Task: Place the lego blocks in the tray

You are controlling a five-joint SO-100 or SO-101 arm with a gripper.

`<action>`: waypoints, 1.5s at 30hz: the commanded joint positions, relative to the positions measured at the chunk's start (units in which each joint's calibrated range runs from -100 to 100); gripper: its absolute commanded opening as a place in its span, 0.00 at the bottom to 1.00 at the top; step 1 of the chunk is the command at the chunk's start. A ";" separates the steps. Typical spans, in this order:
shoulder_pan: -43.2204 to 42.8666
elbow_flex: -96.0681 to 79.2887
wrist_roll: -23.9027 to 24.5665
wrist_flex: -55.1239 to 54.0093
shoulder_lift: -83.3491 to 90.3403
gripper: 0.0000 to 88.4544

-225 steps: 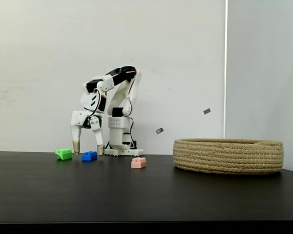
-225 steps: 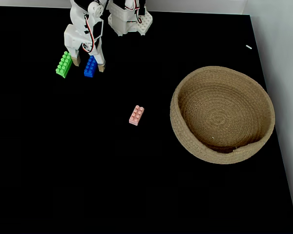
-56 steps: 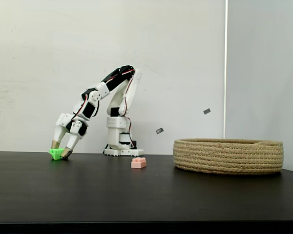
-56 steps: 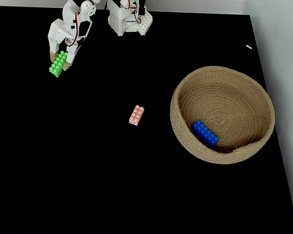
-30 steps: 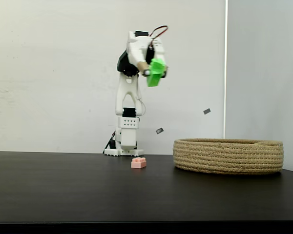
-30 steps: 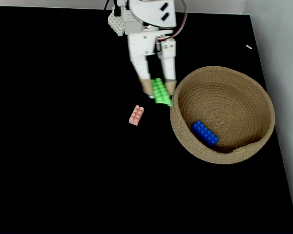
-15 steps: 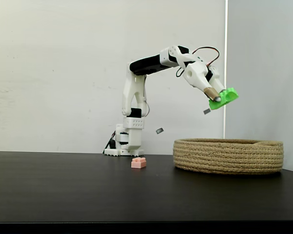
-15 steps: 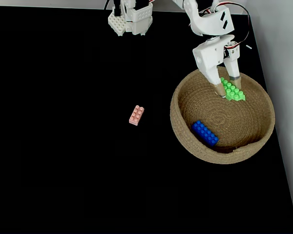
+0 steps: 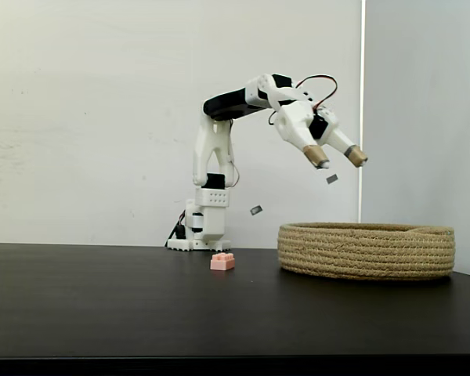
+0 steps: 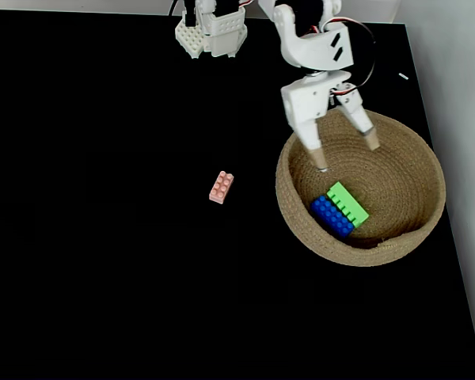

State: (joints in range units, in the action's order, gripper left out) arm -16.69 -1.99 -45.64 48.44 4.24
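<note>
Black table (image 9: 102, 305), white wall (image 9: 78, 94) behind

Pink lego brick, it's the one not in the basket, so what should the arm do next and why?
Probably swing the open, empty gripper away from the basket toward the pink brick. The green brick and blue brick already lie inside, while the pink one sits alone on the black table.

You have a tray (image 10: 427, 154) of coiled tan rope, rough and fibrous, on a smooth, matt black worktop (image 10: 127, 269) that shows a faint sheen in a fixed view. The green brick (image 10: 348, 203), blue brick (image 10: 331, 215) and pale pink brick (image 10: 221, 187) look like smooth moulded plastic. The hand (image 10: 346, 155) is white plastic with dull tan fingertips (image 10: 321, 162).
</note>
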 commanded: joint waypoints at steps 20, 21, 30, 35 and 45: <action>33.02 -21.22 0.83 -0.58 3.93 0.33; 32.36 -21.13 1.22 -0.58 3.93 0.33; 27.66 -20.58 4.84 3.92 3.24 0.33; 26.67 -20.77 5.42 4.33 1.95 0.33; 24.36 -18.67 5.96 4.92 -2.35 0.32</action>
State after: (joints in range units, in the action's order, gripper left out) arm 8.55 -24.79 -40.37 52.66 1.61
